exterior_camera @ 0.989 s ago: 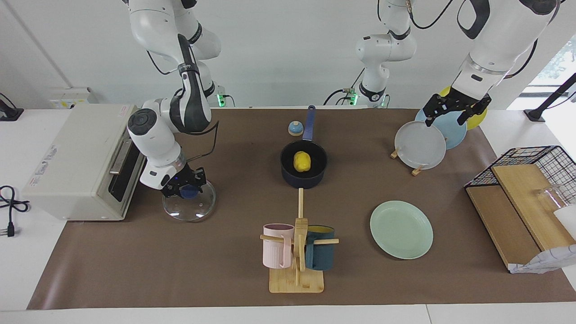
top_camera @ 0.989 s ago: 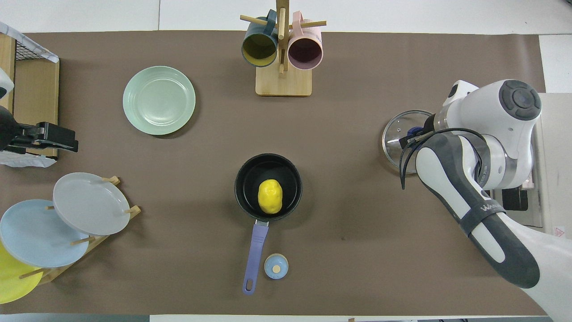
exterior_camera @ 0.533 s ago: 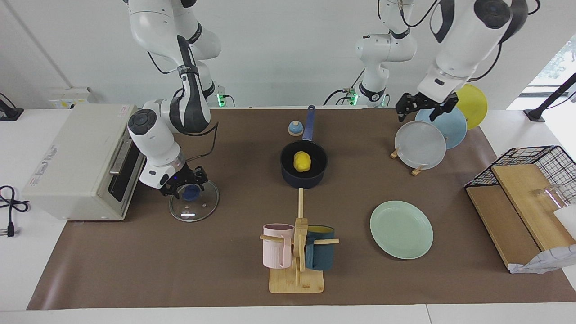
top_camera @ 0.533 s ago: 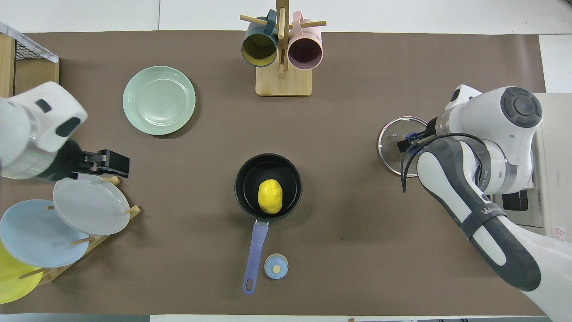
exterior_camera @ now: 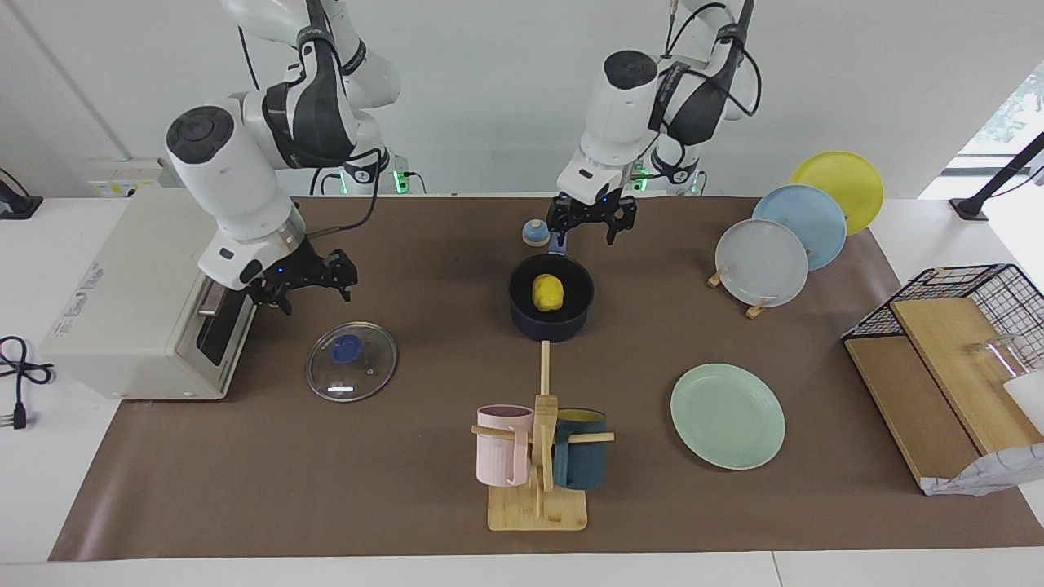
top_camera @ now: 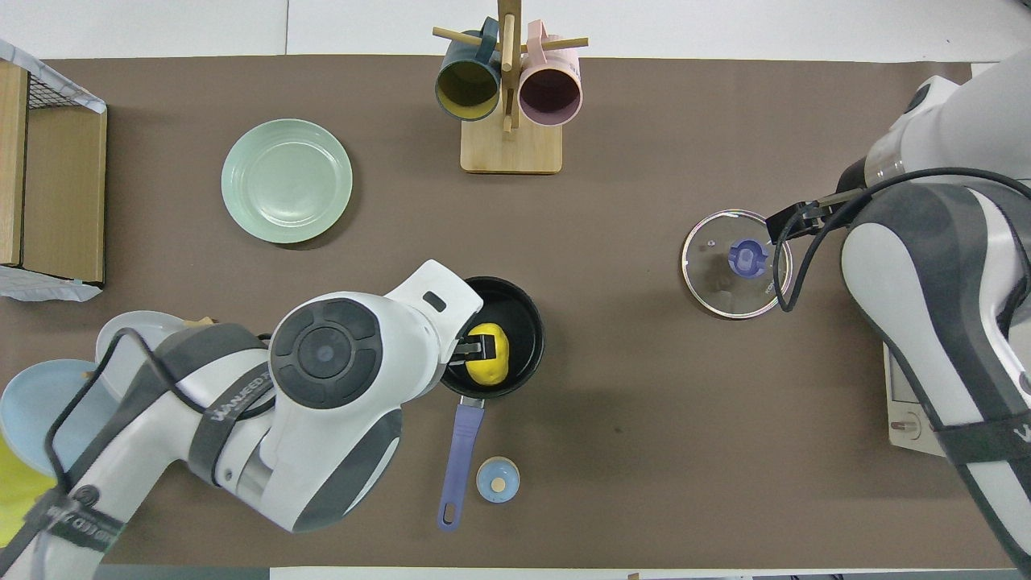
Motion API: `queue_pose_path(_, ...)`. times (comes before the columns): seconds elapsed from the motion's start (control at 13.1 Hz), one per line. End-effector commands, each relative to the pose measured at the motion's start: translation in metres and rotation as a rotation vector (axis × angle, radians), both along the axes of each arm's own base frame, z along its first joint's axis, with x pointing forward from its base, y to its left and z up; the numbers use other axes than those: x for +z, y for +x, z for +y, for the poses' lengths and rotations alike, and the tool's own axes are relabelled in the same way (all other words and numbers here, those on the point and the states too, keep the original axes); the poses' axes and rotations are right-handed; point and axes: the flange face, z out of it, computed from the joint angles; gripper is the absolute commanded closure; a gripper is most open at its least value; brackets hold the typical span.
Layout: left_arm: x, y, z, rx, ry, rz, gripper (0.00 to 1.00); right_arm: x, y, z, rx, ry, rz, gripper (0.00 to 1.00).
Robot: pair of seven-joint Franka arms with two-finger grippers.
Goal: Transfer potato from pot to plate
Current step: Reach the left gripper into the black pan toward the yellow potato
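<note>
Facing view: my left hand (exterior_camera: 590, 222) hangs spread wide over the pot (exterior_camera: 550, 308); potato (exterior_camera: 547, 293) inside. My right hand (exterior_camera: 303, 277), spread too, rises away from the glass lid (exterior_camera: 351, 361).

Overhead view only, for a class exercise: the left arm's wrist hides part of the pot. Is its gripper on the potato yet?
Observer: No. From the facing view, the left gripper hangs above the pot, fingers open, clear of the potato.
Operator: And is the right gripper touching the glass lid?
Observer: No. It is up in the air, open, and the lid lies flat on the table, apart from it.
</note>
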Motion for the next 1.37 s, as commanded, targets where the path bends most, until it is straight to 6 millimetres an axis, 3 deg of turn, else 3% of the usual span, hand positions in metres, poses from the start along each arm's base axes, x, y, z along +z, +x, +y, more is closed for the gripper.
queue_pose_path(0.0, -0.039, 0.008, -0.018, 0.012, -0.012, 0.014, 0.0, 0.025, -0.02, -0.025, -0.059, -0.036, 0.02, 0.0)
queue_pose_path(0.08, -0.049, 0.007, -0.025, 0.023, -0.02, 0.006, 0.0, 0.031, -0.03, -0.035, -0.078, -0.037, 0.032, 0.0)
queue_pose_path(0.15, -0.06, 0.008, -0.028, 0.023, -0.015, 0.012, 0.0, 0.024, -0.039, -0.041, -0.091, -0.038, 0.053, 0.0)
queue_pose_path(0.46, -0.075, -0.005, -0.035, 0.017, 0.0, 0.031, 0.0, 0.023, -0.068, -0.048, -0.087, -0.045, 0.105, 0.0)
queue_pose_path(0.53, -0.079, -0.007, -0.035, 0.019, 0.002, 0.032, 0.0, 0.023, -0.068, -0.049, -0.089, -0.046, 0.108, 0.0)
queue_pose_path(0.68, -0.088, -0.013, -0.038, 0.036, -0.011, 0.017, 0.0, 0.025, -0.059, -0.073, -0.127, -0.045, 0.076, 0.0)
queue_pose_path(0.84, -0.102, -0.016, -0.043, 0.083, -0.018, 0.014, 0.0, 0.031, -0.036, -0.071, -0.124, -0.046, 0.067, 0.0)
queue_pose_path(0.99, -0.114, -0.02, -0.049, 0.093, -0.012, 0.022, 0.0, 0.033, -0.04, -0.082, -0.137, -0.045, 0.08, 0.0)
queue_pose_path(1.29, -0.13, -0.027, -0.059, 0.099, -0.001, 0.035, 0.0, 0.035, -0.042, -0.085, -0.1, -0.04, 0.086, 0.0)
